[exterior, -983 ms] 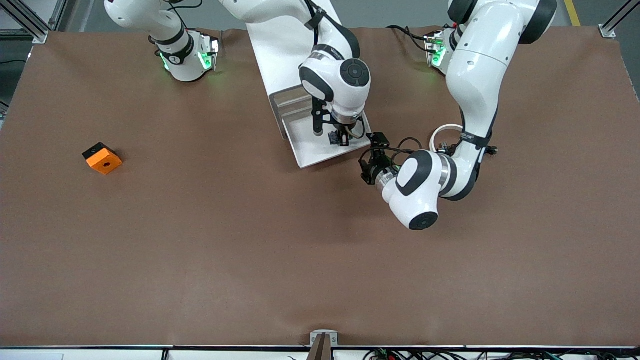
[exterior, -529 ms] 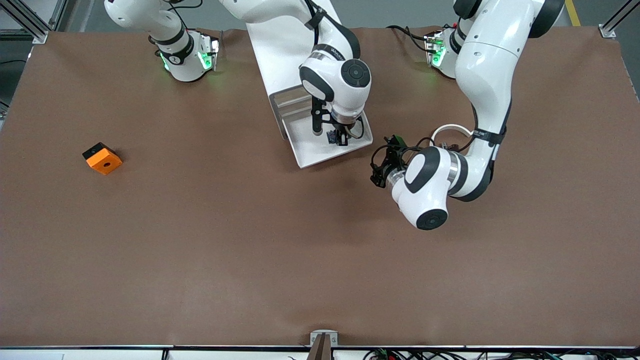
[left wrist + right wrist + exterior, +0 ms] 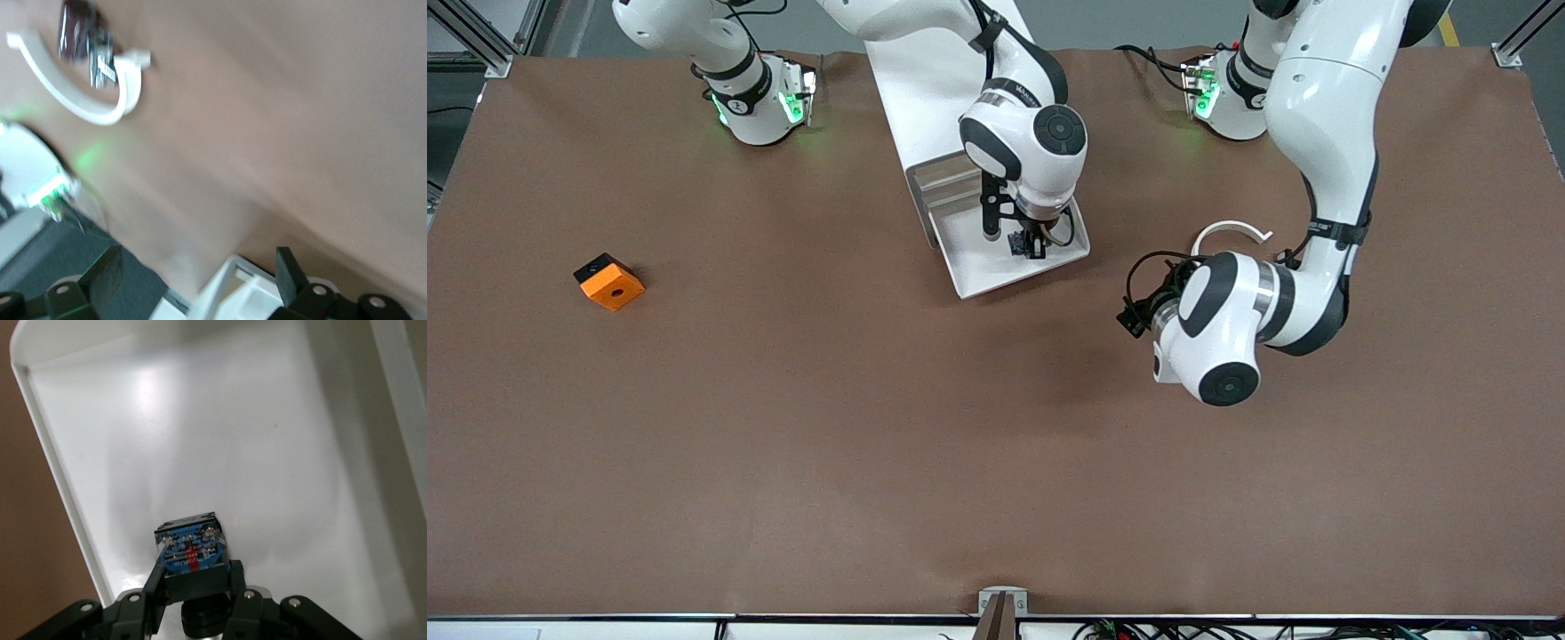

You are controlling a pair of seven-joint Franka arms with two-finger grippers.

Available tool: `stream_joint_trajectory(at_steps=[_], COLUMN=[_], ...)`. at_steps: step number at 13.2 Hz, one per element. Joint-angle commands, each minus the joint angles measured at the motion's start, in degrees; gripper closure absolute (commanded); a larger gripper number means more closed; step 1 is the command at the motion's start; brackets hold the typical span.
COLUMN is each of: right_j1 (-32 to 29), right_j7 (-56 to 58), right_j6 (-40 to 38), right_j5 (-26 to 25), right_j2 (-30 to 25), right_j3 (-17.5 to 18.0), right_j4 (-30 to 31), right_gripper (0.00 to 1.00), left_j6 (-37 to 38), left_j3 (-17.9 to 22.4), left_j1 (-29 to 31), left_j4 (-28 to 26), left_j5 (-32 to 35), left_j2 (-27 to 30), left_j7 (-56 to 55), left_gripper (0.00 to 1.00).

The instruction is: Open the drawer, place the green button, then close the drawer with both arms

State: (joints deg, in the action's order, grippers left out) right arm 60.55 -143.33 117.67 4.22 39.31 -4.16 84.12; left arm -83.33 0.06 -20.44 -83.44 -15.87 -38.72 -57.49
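The drawer (image 3: 980, 268) stands pulled out of the white cabinet (image 3: 934, 80), and its white floor (image 3: 220, 433) is bare. My right gripper (image 3: 1030, 246) hangs low over the drawer, shut on the button (image 3: 191, 550), whose blue base faces up toward the gripper. The button (image 3: 1021, 244) shows as a small dark thing between the fingers. My left gripper (image 3: 1138, 316) is over bare table beside the drawer, toward the left arm's end. It (image 3: 198, 267) is open with nothing between its fingers. A white corner of the drawer (image 3: 243, 293) shows past them.
An orange cube (image 3: 609, 281) lies toward the right arm's end of the table. A white arc part (image 3: 1227, 229) with a dark piece (image 3: 77, 30) lies by the left arm's forearm. Brown table spreads nearer the camera.
My left arm has drawn away from the drawer's side toward its own end of the table, gripper still open. The right arm and the button have not moved.
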Motion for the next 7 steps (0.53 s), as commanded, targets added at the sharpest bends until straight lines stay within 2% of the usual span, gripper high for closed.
stream_joint_trajectory(at_steps=[1, 3, 4, 5, 6, 7], right_j1=[1.2, 1.2, 1.2, 1.2, 1.3, 1.3], right_j7=[-0.5, -0.3, 1.5, 4.9, 6.4, 6.6], right_j6=[-1.0, -1.0, -1.0, -1.0, -1.1, -1.4], right_j5=[-0.2, -0.2, -0.2, -0.2, -0.1, 0.0], right_j2=[1.1, 1.1, 1.1, 1.2, 1.2, 1.2], right_j3=[-0.6, -0.6, -0.6, -0.6, -0.6, -0.6], right_j4=[-0.6, -0.6, -0.6, -0.6, -0.6, -0.7], right_gripper=[1.0, 0.96, 0.63, 0.25, 0.08, 0.0], left_j6=[-3.6, -7.0, -8.6, -11.0, -13.3, -15.8], left_j3=[-0.7, -0.7, -0.7, -0.7, -0.7, -0.6], left_j1=[2.6, 3.0, 3.4, 5.0, 5.9, 7.0], left_j4=[-4.4, -6.1, -6.6, -6.8, -7.1, -8.0], left_j5=[5.0, 10.7, 11.7, 12.0, 12.1, 12.1], left_j2=[3.4, 4.8, 5.6, 5.8, 5.9, 6.4], left_j7=[11.9, 19.5, 21.8, 23.6, 24.2, 24.2], left_gripper=[0.0, 0.0, 0.0, 0.0, 0.0, 0.0])
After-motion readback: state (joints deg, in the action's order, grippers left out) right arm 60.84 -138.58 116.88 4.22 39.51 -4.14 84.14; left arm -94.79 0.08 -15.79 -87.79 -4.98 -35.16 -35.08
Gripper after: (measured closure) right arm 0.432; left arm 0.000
